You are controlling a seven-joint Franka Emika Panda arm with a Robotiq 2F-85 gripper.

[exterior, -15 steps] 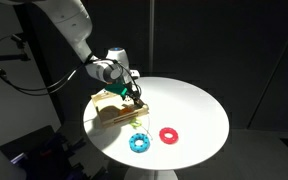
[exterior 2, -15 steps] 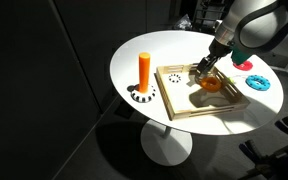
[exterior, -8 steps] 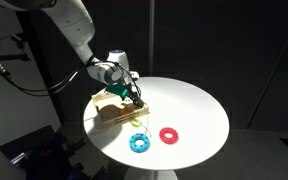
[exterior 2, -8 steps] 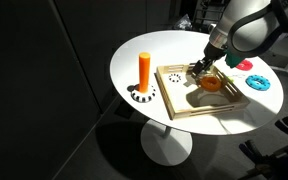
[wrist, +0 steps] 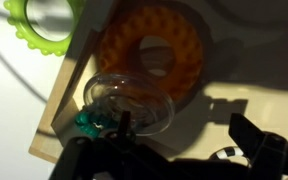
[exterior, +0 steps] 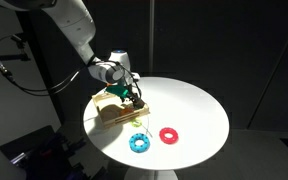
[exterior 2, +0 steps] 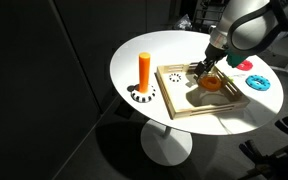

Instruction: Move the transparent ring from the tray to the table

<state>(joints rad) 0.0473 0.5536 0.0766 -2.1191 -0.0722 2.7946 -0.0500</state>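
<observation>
The transparent ring [wrist: 129, 100] lies in the tray [wrist: 59, 110] near its rim, overlapping the edge of an orange toothed ring [wrist: 154, 55]. It is too faint to make out in the exterior views. My gripper [wrist: 182, 125] is open and hovers low over the tray, one finger at the transparent ring's edge, the other over bare tray floor. In both exterior views the gripper [exterior: 134, 97] [exterior 2: 199, 70] sits over the tan wooden tray [exterior: 109, 115] [exterior 2: 184, 108] on the white round table [exterior: 199, 105] [exterior 2: 134, 55].
A blue toothed ring [exterior: 139, 143] [exterior 2: 259, 84] and a red ring [exterior: 169, 135] [exterior 2: 246, 64] lie on the table beside the tray. A green toothed ring [wrist: 34, 20] lies just outside the tray rim. An orange peg [exterior 2: 144, 70] stands on a black-and-white base.
My gripper has moved down slightly towards the tray and is still moving. The rings have not moved.
</observation>
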